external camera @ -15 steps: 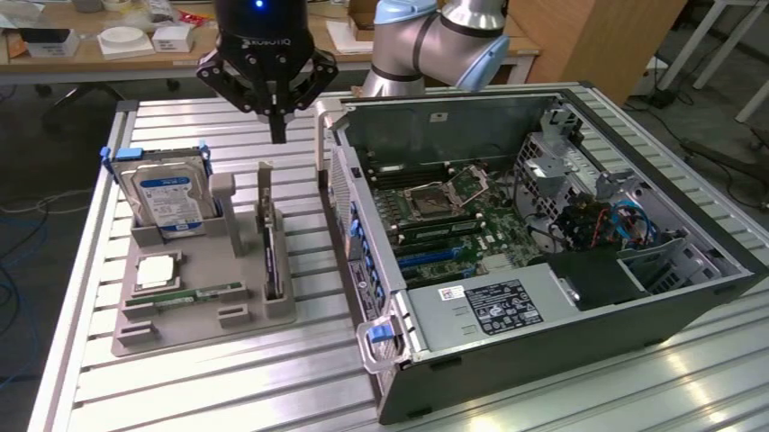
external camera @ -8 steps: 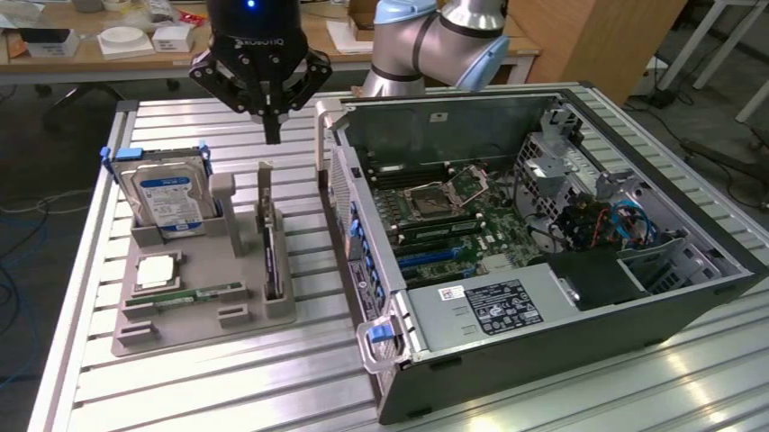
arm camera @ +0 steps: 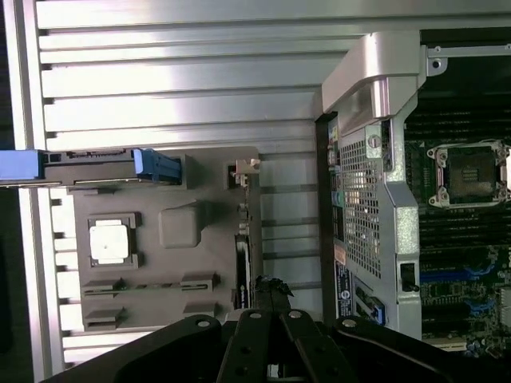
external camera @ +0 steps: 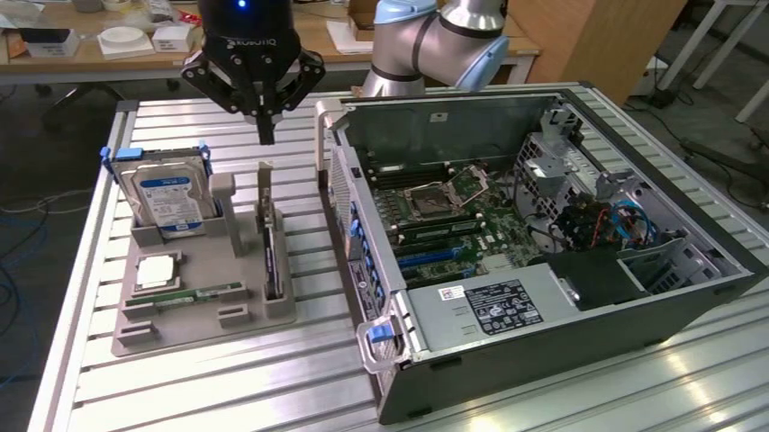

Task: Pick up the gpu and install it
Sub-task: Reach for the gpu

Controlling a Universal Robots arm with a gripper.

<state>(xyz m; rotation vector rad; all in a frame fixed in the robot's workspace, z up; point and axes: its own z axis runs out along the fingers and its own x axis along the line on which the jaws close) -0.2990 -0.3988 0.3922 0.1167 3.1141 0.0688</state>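
**Position of the part.** The gpu (external camera: 273, 256) stands on its long edge in a slot of the grey holder tray (external camera: 198, 328). The tray lies on the table (external camera: 240, 387), just beside the open computer case (external camera: 673, 306). The card's silver bracket (external camera: 265, 184) rises at the end nearest the arm. The hard drive (external camera: 168, 200) and the memory stick (external camera: 198, 294) sit in the same tray, apart from the card.

**State of the jaws.** The jaws are fully closed, tip against tip, and hold nothing. They hang above the bracket end of the gpu, clear of it. In the wrist view the card runs edge-on straight ahead of the tips.

**Handling properties (our assessment).**
- Weight: we judge the card light, as it is thin and carries no large cooler.
- Stiffness: the board should be rigid along its length, but a sideways load could flex it.
- Fragility: we treat it as delicate because soldered parts and the lower connector edge bruise easily.
- Surface: the flat faces offer fair friction, whereas the bracket is smooth metal and may slip.

**Recommended hold.** We advise pinching across the two flat faces at the exposed upper edge, near mid-length so that the card hangs level. The lower edge is seated in the slot and should be left free.
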